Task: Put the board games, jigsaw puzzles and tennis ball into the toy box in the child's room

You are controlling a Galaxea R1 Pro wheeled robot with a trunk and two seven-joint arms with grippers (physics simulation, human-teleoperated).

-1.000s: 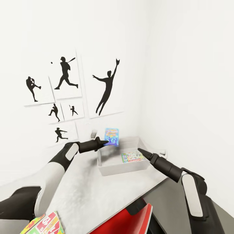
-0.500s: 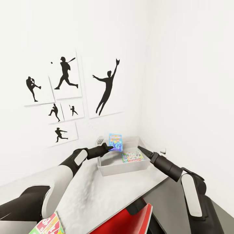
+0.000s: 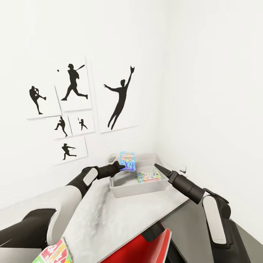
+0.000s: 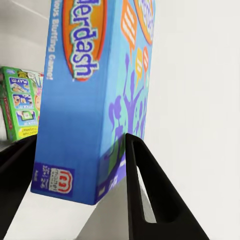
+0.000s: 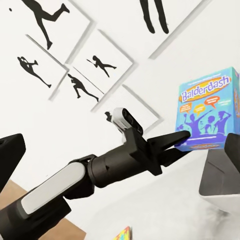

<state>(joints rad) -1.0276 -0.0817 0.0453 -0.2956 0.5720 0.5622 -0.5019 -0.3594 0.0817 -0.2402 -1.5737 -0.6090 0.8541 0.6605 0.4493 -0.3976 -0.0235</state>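
Table [image 3: 109, 215], toy box [image 3: 136, 189] cornered, left gripper [image 3: 123, 165] clamping board game [image 3: 127, 160]

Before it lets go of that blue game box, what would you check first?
1. Left gripper clamped on the blue Balderdash box: ok.
2. Box above the toy box: looks so in the head view, over its left end; ok, hedged.
3. Free space inside beside the green game already lying there: ok.
4. Box upright rather than flat: may land on edge; cannot tell.
5. Right gripper out of the drop path: ok, it is at the bin's right side.
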